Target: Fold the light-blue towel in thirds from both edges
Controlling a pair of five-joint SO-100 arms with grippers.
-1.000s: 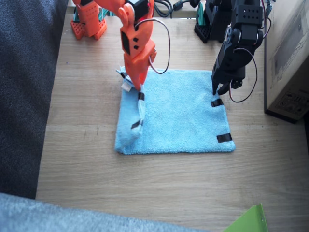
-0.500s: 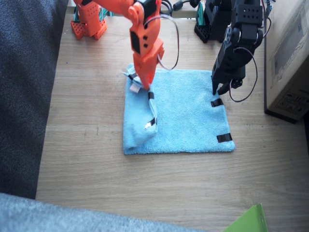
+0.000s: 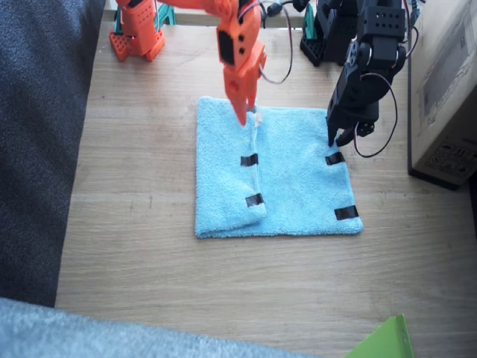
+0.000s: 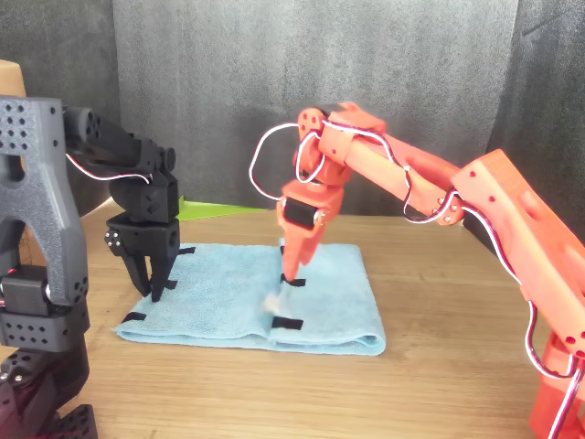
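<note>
Light-blue towel [image 3: 287, 179] lies flat on the wooden table [image 3: 134, 246], roughly mid-table between the two arms. One third is already folded over: the short edge on the right arm's side [image 3: 254, 168] now runs down the towel's middle, with two black tape strips [image 3: 250, 159] showing on top of the flap. A small white tag [image 3: 258, 118] sits at the far end of that folded edge. The opposite short edge [image 3: 344, 186] is unfolded and flat on the table, with two tape strips visible there.

Right gripper [image 3: 244, 112], orange, points down at the far end of the folded edge, tips on the towel right by the tag. Its fingers look pressed close together and pinching the cloth corner; the front view [image 4: 292, 274] shows the same, tip down on the flap.

Left gripper [image 3: 340, 139], black, hangs over the far corner of the unfolded edge. Jaws are slightly parted, nothing between them, tips just above or touching the towel; can't tell which. In the front view [image 4: 152, 283] the two fingers show apart, pointing straight down.

Dark grey fabric [image 3: 37, 134] runs along the table's side by the right arm. A cardboard box [image 3: 447, 97] stands by the left arm. A lime-green sheet corner [image 3: 384, 339] is at the near edge.
</note>
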